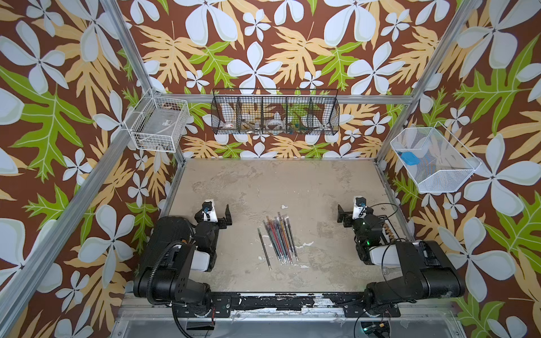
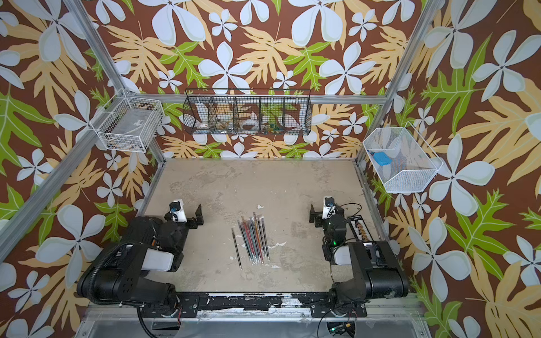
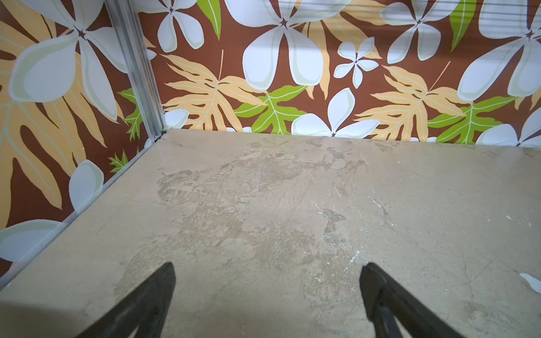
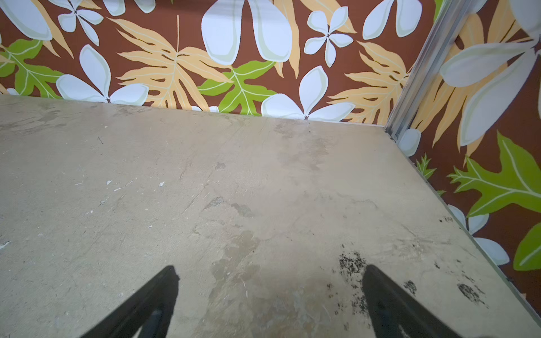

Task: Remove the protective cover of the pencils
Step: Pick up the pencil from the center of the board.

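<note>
**A:** Start from the left. What's that arm doing?

**B:** The left gripper (image 3: 268,270) is spread wide with nothing in it. It hangs over bare tabletop (image 1: 263,181), well apart from the work.

**A:** And the pencils?

**B:** One dark stray pencil (image 1: 264,248) lies alone, just left of the rest. The bundle of pencils (image 1: 281,240) lies mid-tabletop, fanned slightly, shafts touching and overlapping. The far ends look smoky and pale, and I take those for the caps (image 1: 279,218). They're too small to tell which pencils wear one.

**A:** The right side?

**B:** The right gripper (image 4: 270,272) is also spread and empty, off near the right edge. Nothing has been touched yet, I'd say.

**A:** So how would you go about it?

**B:** I'd begin with the stray one, since there's room around it. One gripper should pinch the shaft near the middle and lift it clear. The other takes only the short cap and pulls straight along the pencil, not sideways. A thin shaft will roll or swivel if it's nipped off-centre. For the bundle, I'd tease one pencil out first so the neighbours aren't dragged along.
</note>
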`<state>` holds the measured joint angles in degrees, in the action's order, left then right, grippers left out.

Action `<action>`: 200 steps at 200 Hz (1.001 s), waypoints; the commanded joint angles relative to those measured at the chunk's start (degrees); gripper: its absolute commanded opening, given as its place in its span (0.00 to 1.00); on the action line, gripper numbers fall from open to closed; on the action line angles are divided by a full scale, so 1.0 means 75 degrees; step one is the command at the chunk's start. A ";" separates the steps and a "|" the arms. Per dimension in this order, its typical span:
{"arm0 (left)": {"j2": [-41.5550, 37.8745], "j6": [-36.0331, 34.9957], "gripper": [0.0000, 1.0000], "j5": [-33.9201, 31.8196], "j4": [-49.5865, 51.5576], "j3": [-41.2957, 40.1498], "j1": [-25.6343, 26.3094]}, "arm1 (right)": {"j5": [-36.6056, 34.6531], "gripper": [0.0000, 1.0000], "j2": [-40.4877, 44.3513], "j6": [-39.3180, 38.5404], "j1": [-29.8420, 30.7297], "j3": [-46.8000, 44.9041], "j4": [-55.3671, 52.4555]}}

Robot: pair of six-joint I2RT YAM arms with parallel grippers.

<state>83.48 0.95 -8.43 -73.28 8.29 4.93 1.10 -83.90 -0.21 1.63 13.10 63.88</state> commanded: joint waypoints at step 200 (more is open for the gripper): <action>-0.2300 0.0256 1.00 0.0853 0.3773 0.2941 0.0719 | -0.0463 1.00 0.1182 0.3691 0.0667 0.4396 -0.7328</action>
<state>70.35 0.30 -4.03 -50.39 27.55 7.55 -7.33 -74.11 11.79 6.42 40.71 31.94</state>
